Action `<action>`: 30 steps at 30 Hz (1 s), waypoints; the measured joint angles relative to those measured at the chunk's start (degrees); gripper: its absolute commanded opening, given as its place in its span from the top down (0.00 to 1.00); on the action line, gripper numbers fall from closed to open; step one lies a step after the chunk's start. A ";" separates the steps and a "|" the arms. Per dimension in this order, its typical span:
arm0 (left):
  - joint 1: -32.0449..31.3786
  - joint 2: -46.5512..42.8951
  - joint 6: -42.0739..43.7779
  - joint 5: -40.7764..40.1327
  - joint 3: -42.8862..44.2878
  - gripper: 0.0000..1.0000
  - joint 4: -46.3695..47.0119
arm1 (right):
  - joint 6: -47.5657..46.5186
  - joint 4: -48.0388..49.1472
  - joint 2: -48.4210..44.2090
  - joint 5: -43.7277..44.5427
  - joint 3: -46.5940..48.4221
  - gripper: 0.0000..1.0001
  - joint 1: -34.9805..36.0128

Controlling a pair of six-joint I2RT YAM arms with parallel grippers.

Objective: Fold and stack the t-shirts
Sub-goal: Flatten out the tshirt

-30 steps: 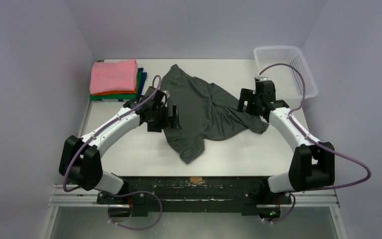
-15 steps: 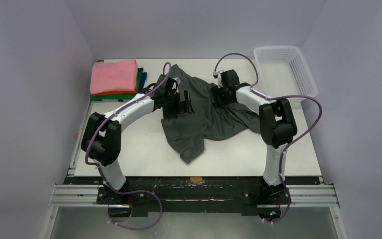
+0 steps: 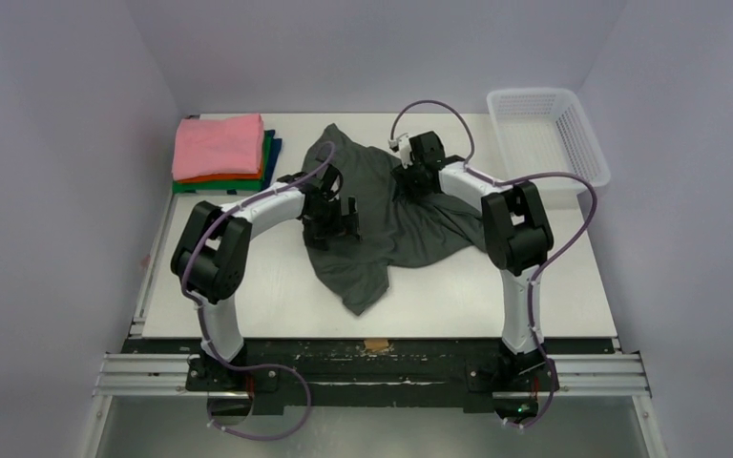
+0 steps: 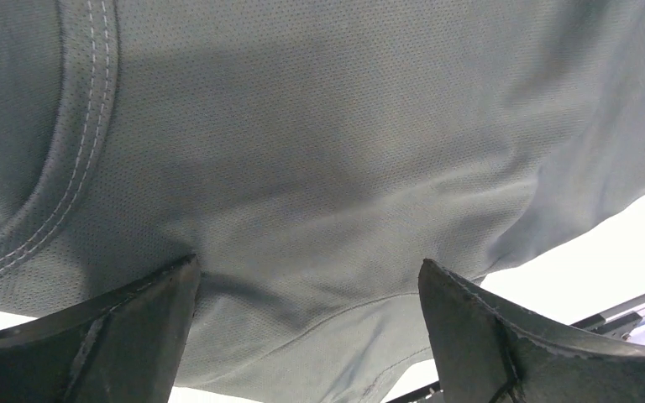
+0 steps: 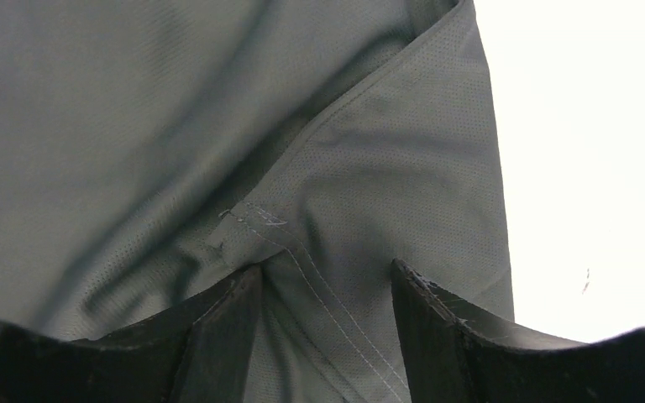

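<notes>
Charcoal-grey t-shirt (image 3: 387, 219) lies crumpled and unfolded mid-table, one end bunched toward the far edge, a sleeve-like flap pointing at the near edge. Left gripper (image 3: 340, 218) is down on the shirt's left part. In the left wrist view its fingers (image 4: 117, 336) are spread wide, grey cloth with a double-stitched hem fills the space between and past them, nothing pinched. Right gripper (image 3: 408, 179) sits on the shirt's far-right part. Its fingers (image 5: 210, 336) have a narrower gap, still parted, with a stitched seam running into that gap and the shirt's edge just right of it. Stack of folded t-shirts (image 3: 224, 157) is at the far-left corner, pink on top, well apart from the grey one. White mesh basket (image 3: 546, 134) is at the far-right corner of the white table (image 3: 554, 277).
</notes>
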 measured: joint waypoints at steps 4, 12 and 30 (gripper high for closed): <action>0.35 -0.63 0.96 -1.05 -1.01 0.00 -1.38 | 0.68 1.88 1.70 0.48 1.86 0.58 0.20; 0.52 -3.28 1.16 -5.35 -4.00 0.00 -5.18 | 5.29 4.28 4.61 6.05 4.98 1.00 0.17; 2.86 -5.25 1.18 -9.01 -6.45 0.00 -7.91 | 14.95 -2.56 6.99 6.88 19.34 0.80 -12.90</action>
